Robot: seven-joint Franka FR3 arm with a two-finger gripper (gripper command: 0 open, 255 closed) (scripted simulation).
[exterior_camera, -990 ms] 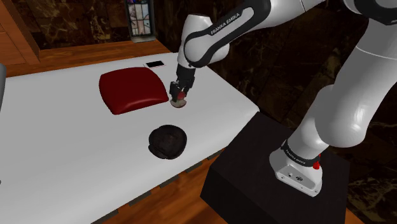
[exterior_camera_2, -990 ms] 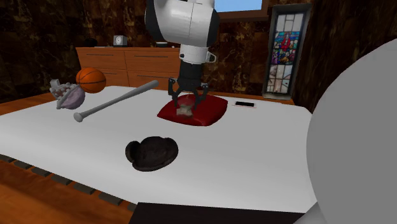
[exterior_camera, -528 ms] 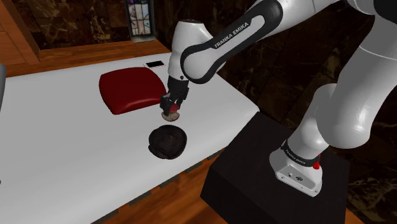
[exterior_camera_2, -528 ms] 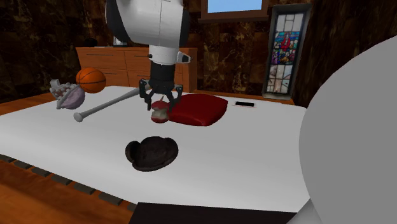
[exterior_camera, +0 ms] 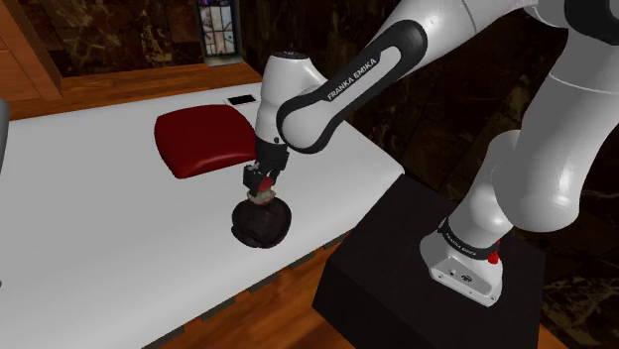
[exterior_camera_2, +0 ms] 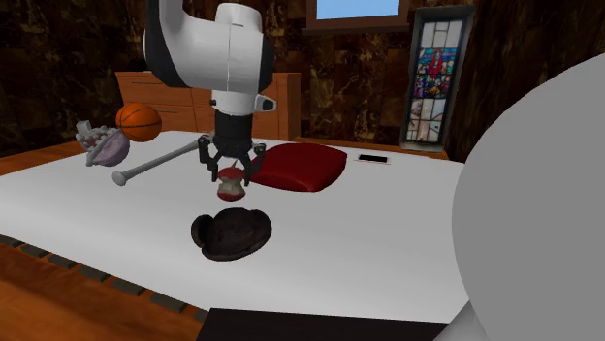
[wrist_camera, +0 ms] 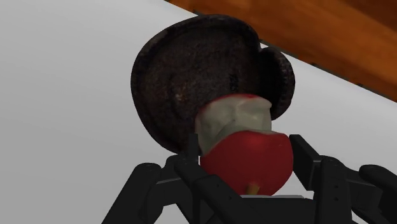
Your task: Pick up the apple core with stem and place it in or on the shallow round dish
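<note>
My black gripper (exterior_camera_2: 231,180) is shut on a red apple core (exterior_camera_2: 231,183) with pale bitten flesh. In the wrist view the apple core (wrist_camera: 245,149) sits clasped between the fingers (wrist_camera: 304,159), its stem pointing back toward the hand. It hangs in the air directly above the dark shallow round dish (wrist_camera: 184,76), which lies on the white table. From the shoulder view the gripper (exterior_camera: 261,191) and the core (exterior_camera: 262,195) hover just over the dish (exterior_camera: 261,223). In the second exterior view the dish (exterior_camera_2: 231,233) lies a short way below the core.
A dark red cushion (exterior_camera: 206,139) lies on the white table (exterior_camera: 99,248) behind the dish, with a phone (exterior_camera: 242,100) beyond it. A grey bat (exterior_camera_2: 170,155), a basketball (exterior_camera_2: 139,121) and a grey-purple object (exterior_camera_2: 105,145) sit at the second exterior view's left. The table's edge runs close beside the dish.
The arm has carried the apple core away from beside the red cushion and lowered it over the dark dish. The grip has stayed shut on the core.
</note>
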